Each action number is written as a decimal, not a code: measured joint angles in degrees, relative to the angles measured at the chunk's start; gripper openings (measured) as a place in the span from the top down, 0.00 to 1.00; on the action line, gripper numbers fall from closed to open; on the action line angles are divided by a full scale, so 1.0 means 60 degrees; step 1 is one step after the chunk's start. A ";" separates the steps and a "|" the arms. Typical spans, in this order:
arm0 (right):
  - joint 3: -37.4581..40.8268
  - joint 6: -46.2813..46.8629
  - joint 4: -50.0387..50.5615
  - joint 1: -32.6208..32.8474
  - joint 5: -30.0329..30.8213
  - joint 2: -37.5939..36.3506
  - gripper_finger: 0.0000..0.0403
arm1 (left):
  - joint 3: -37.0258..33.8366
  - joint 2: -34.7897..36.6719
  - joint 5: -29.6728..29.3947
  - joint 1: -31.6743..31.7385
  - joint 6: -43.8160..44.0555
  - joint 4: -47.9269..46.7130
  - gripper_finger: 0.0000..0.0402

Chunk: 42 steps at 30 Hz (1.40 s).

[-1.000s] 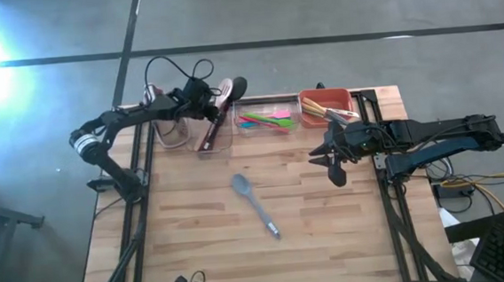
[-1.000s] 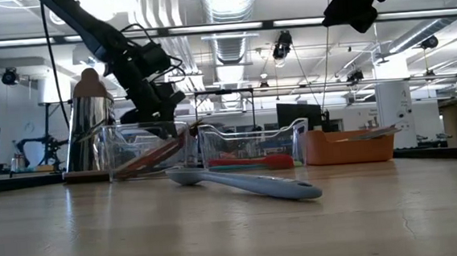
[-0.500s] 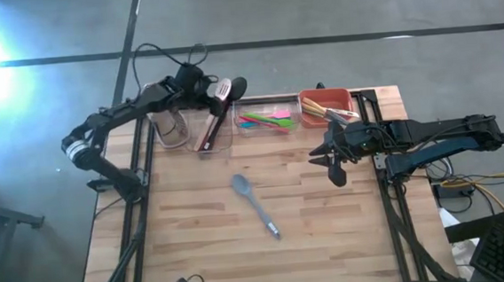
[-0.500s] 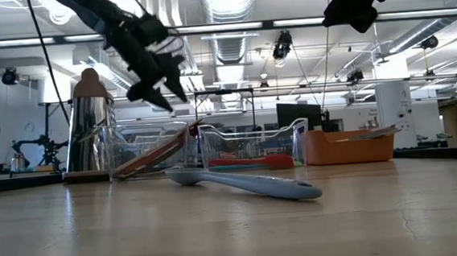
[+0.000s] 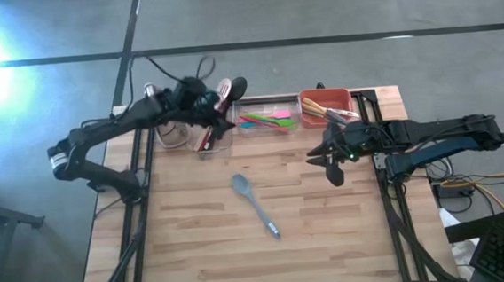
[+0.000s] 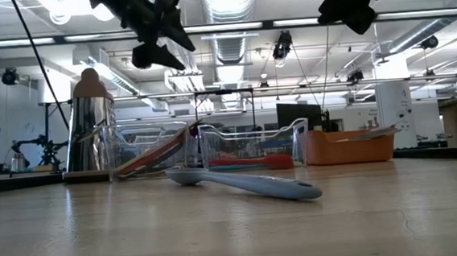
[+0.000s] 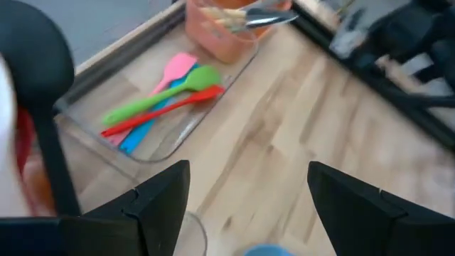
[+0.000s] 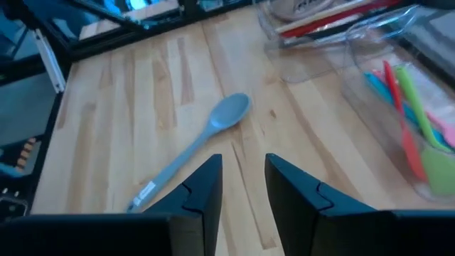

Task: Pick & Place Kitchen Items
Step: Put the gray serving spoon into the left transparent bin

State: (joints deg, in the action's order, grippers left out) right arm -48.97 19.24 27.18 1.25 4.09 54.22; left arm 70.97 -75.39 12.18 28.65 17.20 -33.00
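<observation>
Spoon (image 5: 255, 204) alone on counter (image 5: 188, 243), long axis diagonal. Right gripper (image 5: 329, 160) nearer, fingers slightly parted, empty. Left gripper (image 5: 217, 117) over bins, fingers spread, empty.

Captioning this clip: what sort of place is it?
Probably a robotics lab: two arms work at a wooden table with utensil bins, and the low view shows exposed ceiling ducts and monitors behind.
</observation>
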 joint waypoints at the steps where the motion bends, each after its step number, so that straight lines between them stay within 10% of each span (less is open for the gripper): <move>1: 0.0002 0.0015 0.0015 0.0013 -0.0081 0.0012 0.76 | -0.0035 0.0049 -0.0517 -0.0343 0.0113 -0.0072 0.29; 14: 0.0004 -0.0029 0.0065 0.0034 -0.0177 0.0189 0.80 | -0.1234 0.0094 -0.2852 -0.4601 0.1605 0.0945 0.29; 22: 0.0004 -0.0062 0.0041 0.0042 -0.0165 0.0186 0.78 | -0.1239 -0.0601 -0.0939 -0.5219 -0.5690 0.1341 0.29; 33: 0.0004 -0.0065 0.0003 0.0042 -0.0162 0.0175 0.75 | -0.0496 -0.2753 -0.0802 -0.5572 -0.8659 0.0488 0.29; 38: 0.0004 -0.0058 0.0007 0.0042 -0.0166 0.0175 0.76 | 0.0079 -0.3339 -0.1476 -0.5619 -0.8387 -0.0335 0.29; 42: 0.0004 -0.0062 0.0007 0.0042 -0.0163 0.0175 0.78 | 0.0665 -0.3425 -0.3530 -0.5595 -0.4619 -0.0405 0.29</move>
State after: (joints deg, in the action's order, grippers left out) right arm -48.95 18.87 27.22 1.50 3.11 55.27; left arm 74.96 -95.94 -9.00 -4.92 -10.52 -35.43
